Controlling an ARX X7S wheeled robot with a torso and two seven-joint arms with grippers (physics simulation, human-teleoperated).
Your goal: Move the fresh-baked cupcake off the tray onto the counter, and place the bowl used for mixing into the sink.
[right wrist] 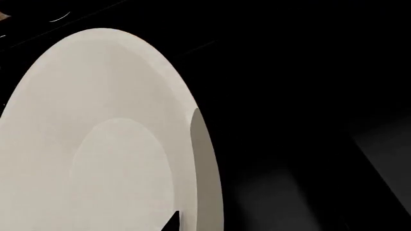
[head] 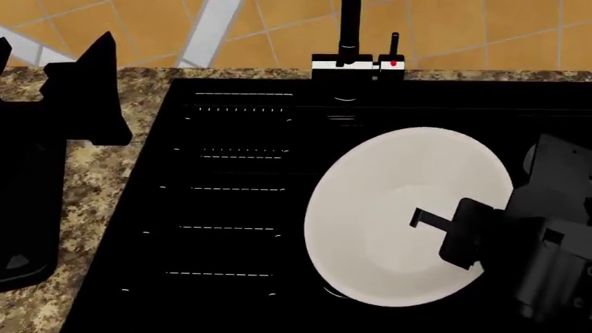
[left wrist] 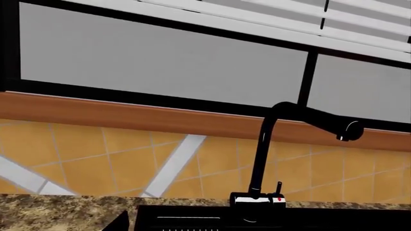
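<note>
One white bowl [head: 389, 222] is held over the black sink [head: 231, 208], beside the ribbed drainboard and below the faucet [head: 350, 41]. The right end effector [head: 444, 225] reaches over the bowl's rim, one finger inside, clamped on the rim. The left end effector [head: 88, 90] hangs over the speckled surface [head: 102, 180], its state unclear.

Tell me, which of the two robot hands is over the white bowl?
The right gripper, holding the bowl over the sink; the left gripper hangs over the counter.
</note>
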